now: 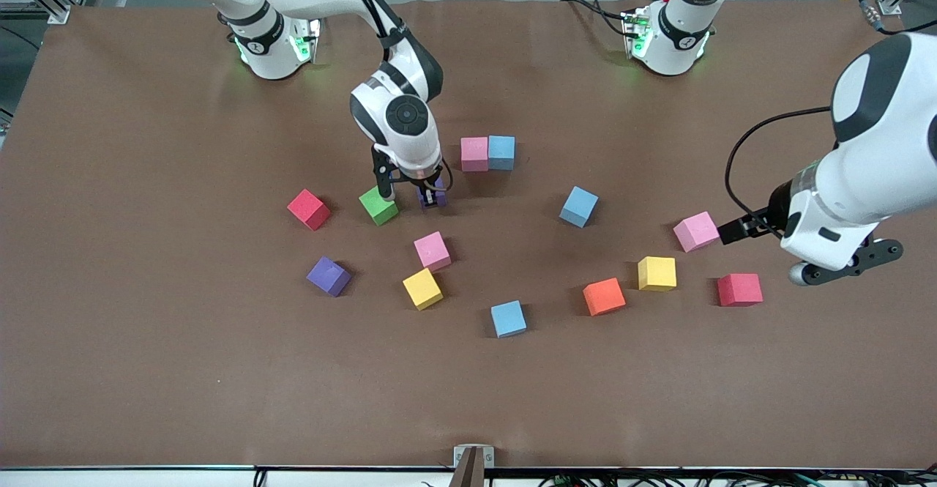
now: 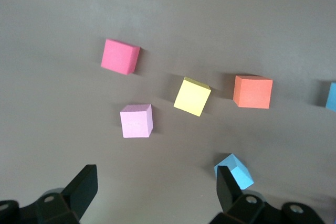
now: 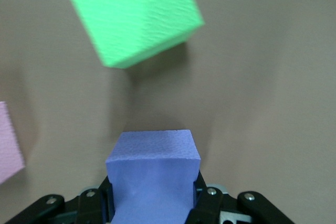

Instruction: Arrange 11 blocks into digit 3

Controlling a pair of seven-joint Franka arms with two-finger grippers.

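Observation:
My right gripper is down at the table, shut on a purple block. Close beside it lies a green block. A pink block and a light blue block touch side by side near the table's middle. Other loose blocks are a light blue, a pink, a yellow, an orange, a second purple and several more. My left gripper hangs open and holds nothing, beside that pink block.
Two red cubes lie on the brown mat, one beside the green block and one under the left arm. A pink, a yellow and a light blue block sit nearer the front camera.

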